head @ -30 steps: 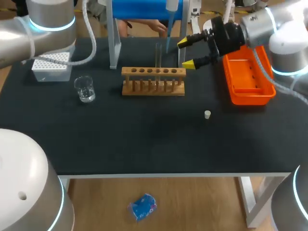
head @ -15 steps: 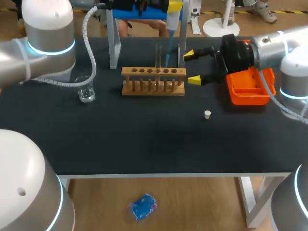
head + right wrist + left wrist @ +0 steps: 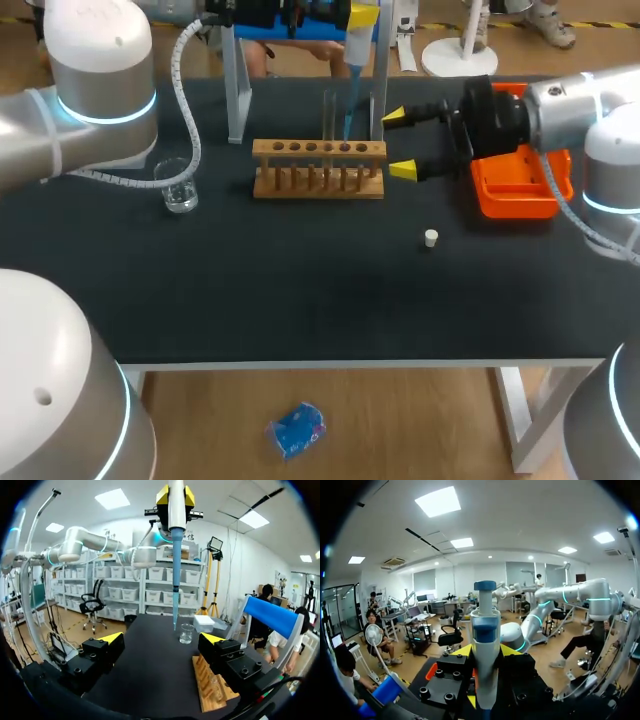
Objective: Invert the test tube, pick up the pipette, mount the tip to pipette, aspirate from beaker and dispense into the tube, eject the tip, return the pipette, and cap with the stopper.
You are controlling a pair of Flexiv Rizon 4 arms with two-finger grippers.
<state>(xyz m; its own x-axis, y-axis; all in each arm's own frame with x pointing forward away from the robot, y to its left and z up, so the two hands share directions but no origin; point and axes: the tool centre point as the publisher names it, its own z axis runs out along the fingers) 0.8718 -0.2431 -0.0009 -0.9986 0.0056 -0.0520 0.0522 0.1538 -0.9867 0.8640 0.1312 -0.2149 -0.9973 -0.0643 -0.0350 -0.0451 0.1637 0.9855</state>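
My left gripper [image 3: 352,14] is shut on the white pipette [image 3: 485,645], held upright above the wooden rack [image 3: 318,168]. The pipette's blue tip [image 3: 347,105] points down at the rack's right half, close to the glass test tube [image 3: 327,115] standing there. I cannot tell whether the tip is inside the tube. In the right wrist view the blue tip [image 3: 175,565] hangs ahead of my right gripper [image 3: 162,640]. My right gripper [image 3: 403,143] is open and holds nothing, just off the rack's right end. The beaker [image 3: 180,186] stands to the left. The white stopper [image 3: 430,237] lies in front, to the right.
An orange tray [image 3: 515,188] sits at the right, under my right arm. The pipette stand's posts [image 3: 236,80] with a blue top bar rise behind the rack. A white tip box [image 3: 205,623] shows past the beaker [image 3: 186,633]; my left arm hides it in the head view.
My right gripper came from behind the rack to its right end. My left arm swung across, covering the tip box, and its yellow fingers came into view on the pipette.
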